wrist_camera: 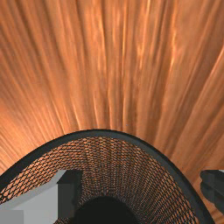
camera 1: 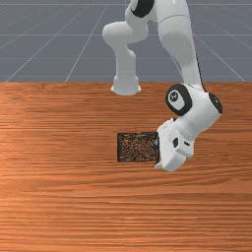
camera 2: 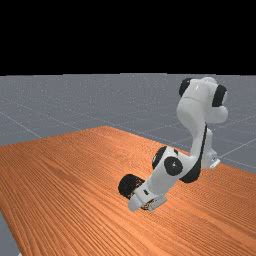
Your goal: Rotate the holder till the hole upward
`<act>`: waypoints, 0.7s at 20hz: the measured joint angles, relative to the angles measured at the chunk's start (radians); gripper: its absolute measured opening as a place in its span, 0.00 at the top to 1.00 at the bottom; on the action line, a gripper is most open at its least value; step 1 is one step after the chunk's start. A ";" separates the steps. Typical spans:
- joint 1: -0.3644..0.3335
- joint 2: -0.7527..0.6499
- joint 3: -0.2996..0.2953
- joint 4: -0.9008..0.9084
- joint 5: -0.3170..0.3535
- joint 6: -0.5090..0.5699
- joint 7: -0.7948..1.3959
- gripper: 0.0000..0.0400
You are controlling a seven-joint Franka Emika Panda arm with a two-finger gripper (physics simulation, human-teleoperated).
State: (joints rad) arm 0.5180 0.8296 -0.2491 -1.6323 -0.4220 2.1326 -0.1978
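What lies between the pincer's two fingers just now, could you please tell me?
Part of the holder, its dark rim and mesh wall, lies between them: the wrist view shows this, with the pincer open.

A surface [camera 1: 59,211] of orange-brown wood, its dark grain running from side to side in the front view, meets a grey floor [camera 1: 49,39] ruled with pale lines past its straight far edge. In the far view, the floor spreads beyond the surface's far corner and lies below its near edge at the far view's left, under a black sky [camera 2: 125,35]. A pale patch [camera 2: 20,254], too small to identify, sits by the surface's near edge. Glossy streaks light the surface's grain in the wrist view.
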 joint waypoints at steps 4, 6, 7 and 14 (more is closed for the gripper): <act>-0.002 -0.008 -0.023 -0.036 -0.025 0.051 0.031 0.39; 0.000 -0.003 -0.024 -0.034 -0.028 0.051 0.032 0.77; -0.002 -0.005 -0.025 -0.036 -0.028 0.054 0.030 0.80; -0.003 -0.034 -0.028 -0.064 -0.041 0.073 0.010 0.87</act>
State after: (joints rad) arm 0.5147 0.7951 -0.2768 -1.6958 -0.4633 2.2057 -0.1874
